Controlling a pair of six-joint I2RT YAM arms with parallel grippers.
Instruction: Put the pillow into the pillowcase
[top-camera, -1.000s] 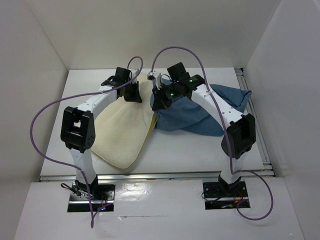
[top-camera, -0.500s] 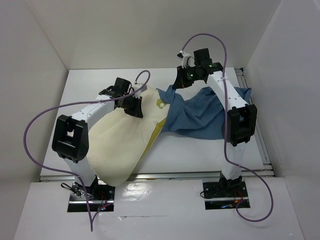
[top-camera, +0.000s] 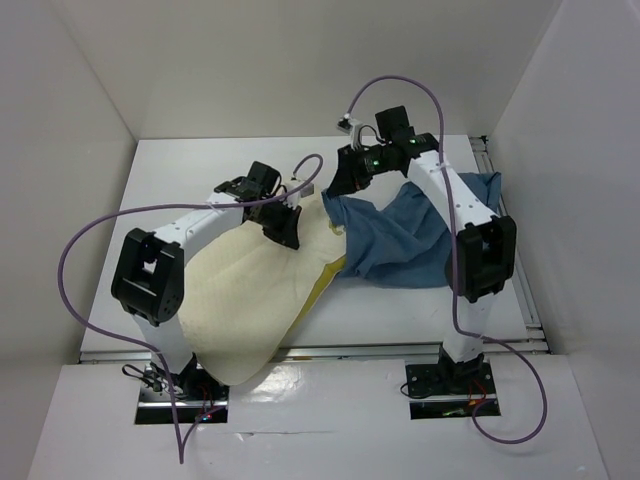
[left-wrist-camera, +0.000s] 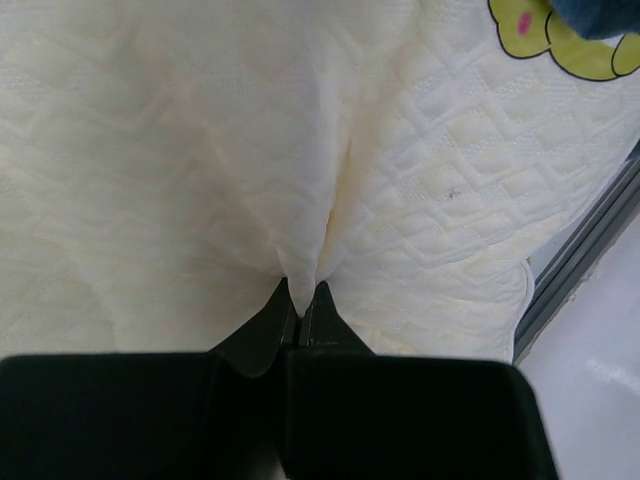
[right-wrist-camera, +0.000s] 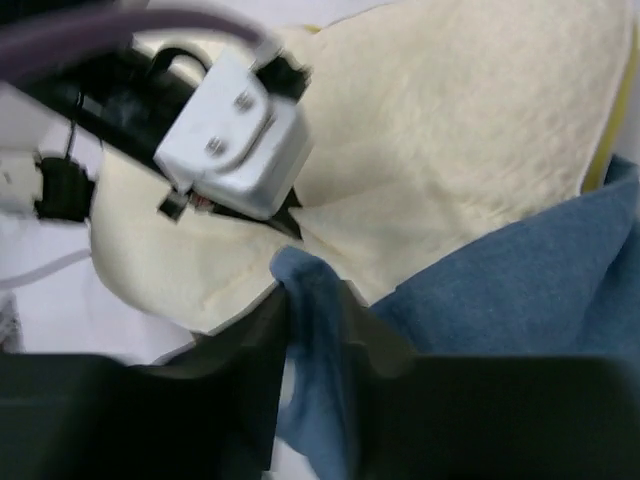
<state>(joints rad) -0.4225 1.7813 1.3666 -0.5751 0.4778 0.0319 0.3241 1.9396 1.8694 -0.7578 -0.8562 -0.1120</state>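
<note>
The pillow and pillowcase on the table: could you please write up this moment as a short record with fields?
pillow: cream, lying on the table, almost all outside the case, near corner past the table's front edge
pillowcase: blue, crumpled to the pillow's right, its edge overlapping the pillow's far corner
left gripper: shut, pinching a fold of the pillow's fabric
right gripper: opening, pillowcase cloth still between its fingers
task status: insertion barely begun

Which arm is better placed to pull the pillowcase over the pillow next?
Right. The right tool is opening at the pillowcase edge beside the pillow; the left tool is busy pinching pillow fabric.
</note>
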